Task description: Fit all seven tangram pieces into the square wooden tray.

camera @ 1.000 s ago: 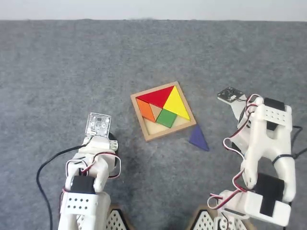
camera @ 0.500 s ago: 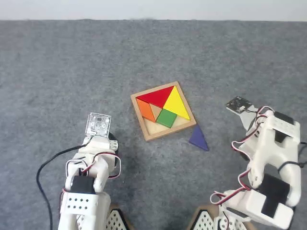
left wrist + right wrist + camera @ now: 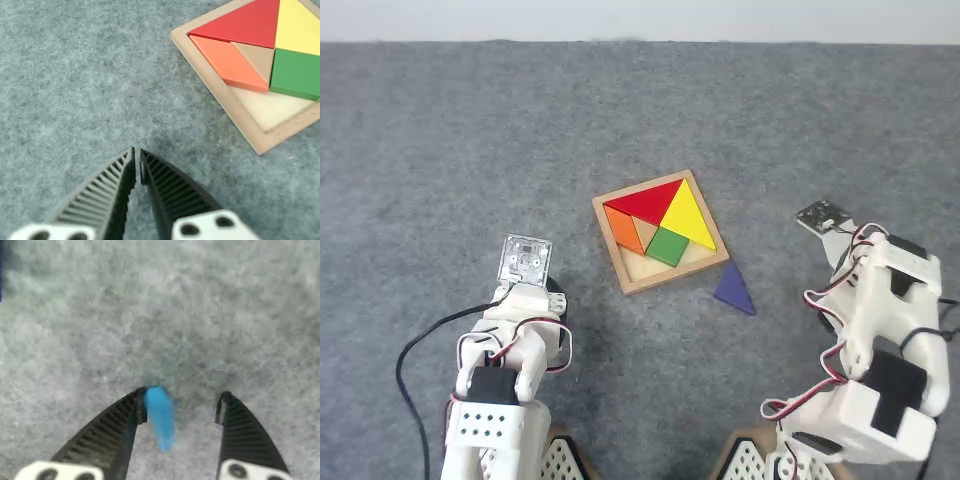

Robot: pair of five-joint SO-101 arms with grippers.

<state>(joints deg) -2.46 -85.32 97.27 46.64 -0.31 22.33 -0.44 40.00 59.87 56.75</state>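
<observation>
Grey carpet, blurred blue piece

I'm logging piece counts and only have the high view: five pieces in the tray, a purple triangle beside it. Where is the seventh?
Observer: The right wrist view has it. A light blue piece sits between the right jaws, which stand open over the grey felt. It is close against one of them.
Operator: Does the left arm hold anything?
Observer: No. Its wrist view shows the left jaws shut with nothing between them, over bare felt just short of the wooden tray.
</observation>
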